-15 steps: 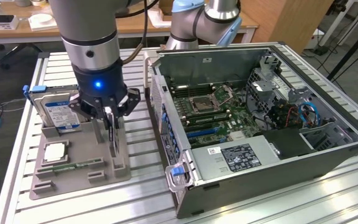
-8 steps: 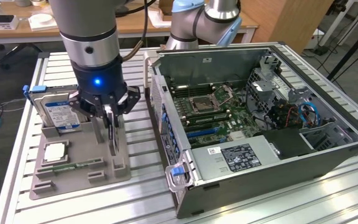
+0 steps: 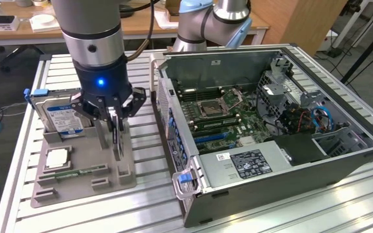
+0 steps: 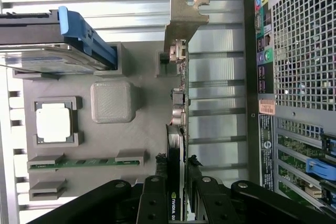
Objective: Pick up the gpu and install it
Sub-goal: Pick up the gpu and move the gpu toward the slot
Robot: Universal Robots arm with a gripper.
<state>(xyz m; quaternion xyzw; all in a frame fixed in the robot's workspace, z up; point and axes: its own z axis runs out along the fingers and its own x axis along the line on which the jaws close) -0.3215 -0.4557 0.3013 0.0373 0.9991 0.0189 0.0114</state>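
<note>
Grey plastic tray (image 3: 76, 182), exterior view's left, is below gpu (image 3: 117, 141), lifted out of slot and held upright on edge by black gripper (image 3: 116, 122) at top edge; jaws partly closed, clamping gpu. Open computer case (image 3: 342, 160) at right.

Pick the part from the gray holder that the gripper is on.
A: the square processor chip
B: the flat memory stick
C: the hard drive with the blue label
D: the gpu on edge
D: the gripper is closed around the gpu, which hangs on edge above the gray holder with its silver bracket at one end.
</note>
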